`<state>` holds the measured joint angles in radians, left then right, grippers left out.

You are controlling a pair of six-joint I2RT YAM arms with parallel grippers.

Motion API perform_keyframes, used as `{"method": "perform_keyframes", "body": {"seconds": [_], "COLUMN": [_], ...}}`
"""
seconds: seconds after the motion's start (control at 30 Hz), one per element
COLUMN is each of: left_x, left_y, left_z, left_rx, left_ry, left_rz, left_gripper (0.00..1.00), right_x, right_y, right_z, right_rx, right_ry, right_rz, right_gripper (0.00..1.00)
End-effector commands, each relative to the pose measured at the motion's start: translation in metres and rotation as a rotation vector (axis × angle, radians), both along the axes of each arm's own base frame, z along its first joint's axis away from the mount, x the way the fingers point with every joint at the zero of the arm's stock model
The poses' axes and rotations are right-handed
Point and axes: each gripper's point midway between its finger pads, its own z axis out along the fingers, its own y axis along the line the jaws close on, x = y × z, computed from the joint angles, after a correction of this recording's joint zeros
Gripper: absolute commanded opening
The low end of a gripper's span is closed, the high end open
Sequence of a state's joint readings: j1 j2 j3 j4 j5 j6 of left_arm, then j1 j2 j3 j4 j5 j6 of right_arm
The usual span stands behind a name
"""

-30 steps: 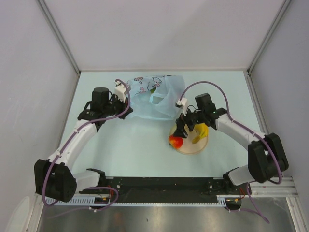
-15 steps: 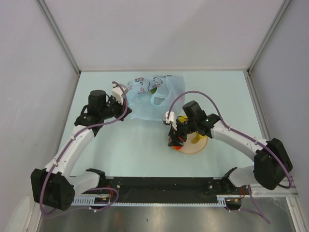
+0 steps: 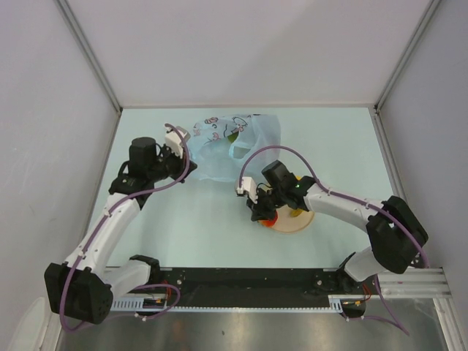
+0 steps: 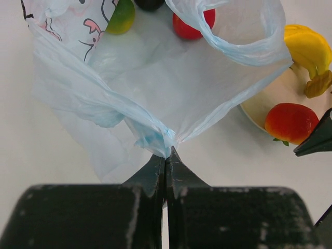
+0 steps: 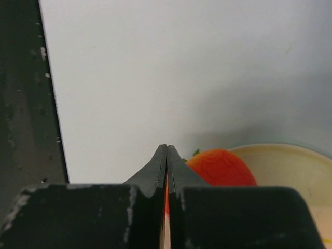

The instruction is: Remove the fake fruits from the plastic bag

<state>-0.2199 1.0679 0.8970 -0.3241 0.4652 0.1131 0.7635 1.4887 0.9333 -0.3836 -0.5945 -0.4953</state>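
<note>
The plastic bag lies spread just beyond the plate, one edge still pinched in the left gripper, which has drawn slightly back. Over the last second the right gripper has swung off the plate to its left rim, jaws pressed together on nothing. That delivery looks finished: the banana and the orange-red fruit rest on the plate, while the red apple, the green fruit and the dark fruit remain inside the bag.

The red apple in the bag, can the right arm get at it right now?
Probably not yet: the plastic bag's handle loop drapes over the red apple, and the right pincer is shut by the plate.
</note>
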Motion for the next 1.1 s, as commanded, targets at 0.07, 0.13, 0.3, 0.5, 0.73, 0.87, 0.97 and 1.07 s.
{"method": "perform_keyframes", "body": {"seconds": [0.07,0.13,0.3,0.5,0.73,0.87,0.97,1.07], "left_x": [0.003,0.004,0.007,0.011,0.013,0.013,0.013,0.013], "left_y": [0.008,0.008,0.007,0.003,0.003,0.003,0.003,0.002], "left_z": [0.012,0.012,0.010,0.007,0.007,0.007,0.005,0.006], "left_rx": [-0.012,-0.014,-0.027,-0.045,-0.046,-0.046,-0.048,-0.052], "left_ry": [-0.041,-0.041,-0.035,-0.025,-0.020,-0.019,-0.012,-0.013], "left_rz": [0.029,0.033,0.035,0.030,0.032,0.032,0.032,0.031], "left_gripper": [0.00,0.00,0.00,0.00,0.01,0.01,0.01,0.01], "right_x": [0.031,0.033,0.055,0.063,0.064,0.050,0.025,0.005], "right_y": [-0.012,-0.021,-0.049,-0.067,-0.065,-0.051,-0.047,-0.058], "right_z": [0.000,-0.003,0.003,0.010,0.029,0.057,0.045,0.032], "right_rx": [-0.084,-0.122,-0.145,-0.140,-0.086,0.011,-0.050,-0.104], "right_ry": [-0.177,-0.194,-0.215,-0.195,-0.208,-0.190,-0.174,-0.113], "right_rz": [-0.060,-0.052,-0.135,-0.199,-0.232,-0.176,-0.070,0.009], "right_gripper": [0.00,0.00,0.00,0.00,0.08,0.15,0.30,0.68]}}
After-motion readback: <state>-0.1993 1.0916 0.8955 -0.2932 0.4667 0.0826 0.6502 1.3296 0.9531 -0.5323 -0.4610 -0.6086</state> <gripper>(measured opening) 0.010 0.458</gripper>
